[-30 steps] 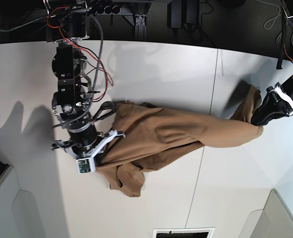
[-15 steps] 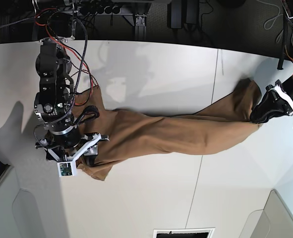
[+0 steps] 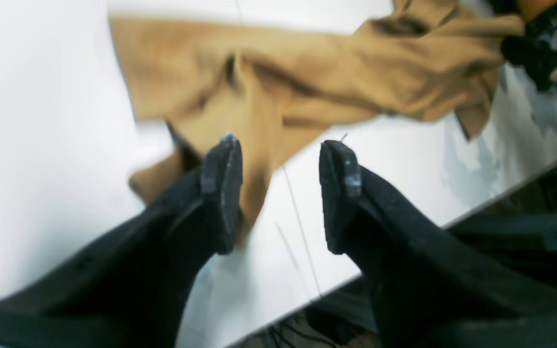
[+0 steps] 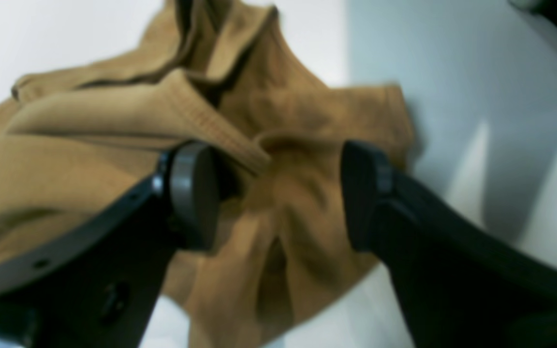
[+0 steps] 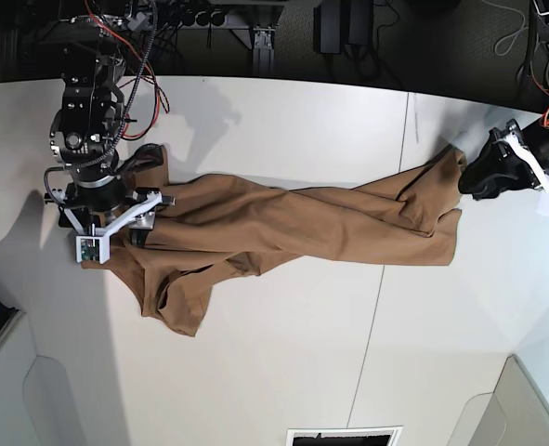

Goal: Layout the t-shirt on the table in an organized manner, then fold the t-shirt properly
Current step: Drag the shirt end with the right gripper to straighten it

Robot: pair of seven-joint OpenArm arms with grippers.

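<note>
Shirt, left wrist view: t-shirt (image 3: 278, 87) lies rumpled on the table (image 3: 41, 121), past the left gripper (image 3: 281, 193); one flap runs under the left-hand finger.
Left pincer: released, jaws apart, nothing between them but the flap's edge, bare table and its thin seam.
Risk there: cloth beside the finger could catch and drag if the arm sweeps off sideways.

Shirt, right wrist view: bunched folds and a ribbed edge sit right below the right gripper (image 4: 278, 193).
Right pincer: spread wide over the cloth, not clamped; whether the pads touch fabric I cannot tell.
Risk there: a pinch here would likely take several layers at once.

Shirt, base view: t-shirt (image 5: 293, 228) stretched in a long twisted band across the table (image 5: 274, 372), a flap hanging off its end nearest the right gripper (image 5: 125, 223).
Arms: right arm bent down over that end; left gripper (image 5: 478, 172) raised at the opposite end, by the table edge.
Risk overall: the twist stays in, so folding would go crooked.
</note>
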